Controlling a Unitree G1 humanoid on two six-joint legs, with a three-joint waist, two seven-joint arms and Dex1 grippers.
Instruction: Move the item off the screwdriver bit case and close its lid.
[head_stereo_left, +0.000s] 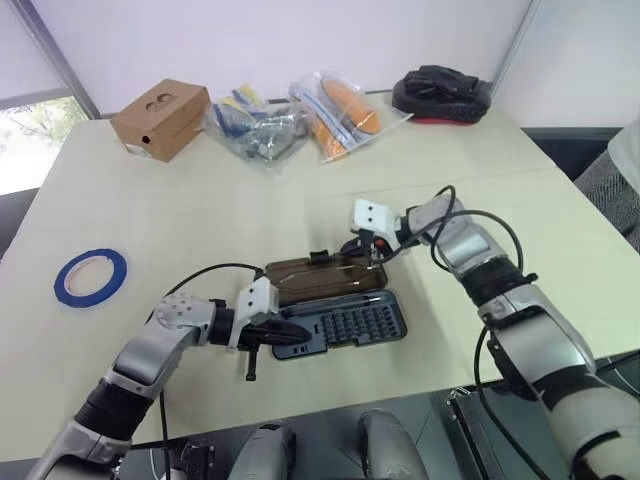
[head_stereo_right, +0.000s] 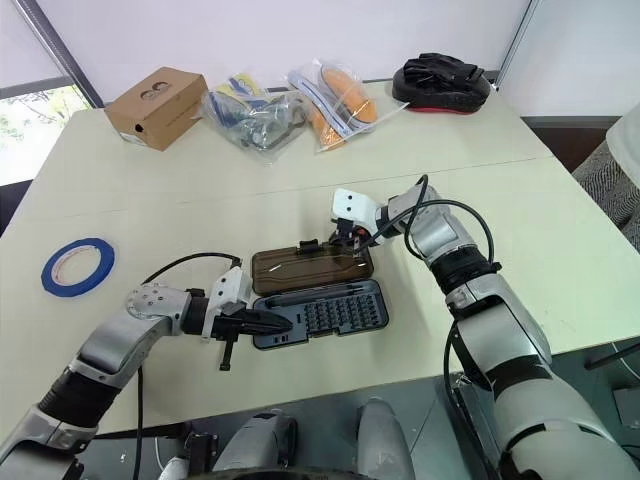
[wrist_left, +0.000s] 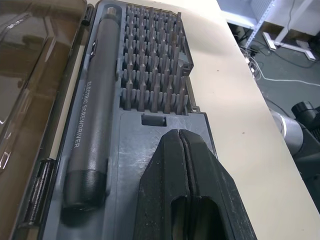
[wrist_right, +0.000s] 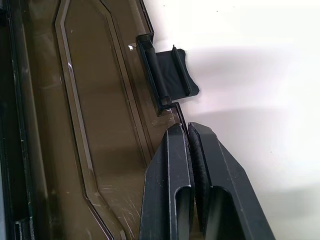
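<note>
Lid (head_stereo_right: 312, 268) lies open (tape (head_stereo_right: 76, 265) already far left); right gripper (wrist_right: 187, 131), pressed together, should lift its far edge while the closed left gripper (wrist_left: 180, 137) steadies the case (head_stereo_right: 320, 313).

My left gripper (head_stereo_left: 268, 338) rests on the open bit case (head_stereo_left: 340, 325); blue tape (head_stereo_left: 90, 276) lies well apart on the table (head_stereo_left: 200, 220).

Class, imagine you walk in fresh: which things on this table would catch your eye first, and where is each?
The open dark grey-blue screwdriver bit case lies at the table's near middle, its smoky brown translucent lid folded flat behind it. The shut left gripper rests on the tray, and the shut right gripper sits at the lid's far edge beside the black latch. The blue tape ring lies far left.
</note>
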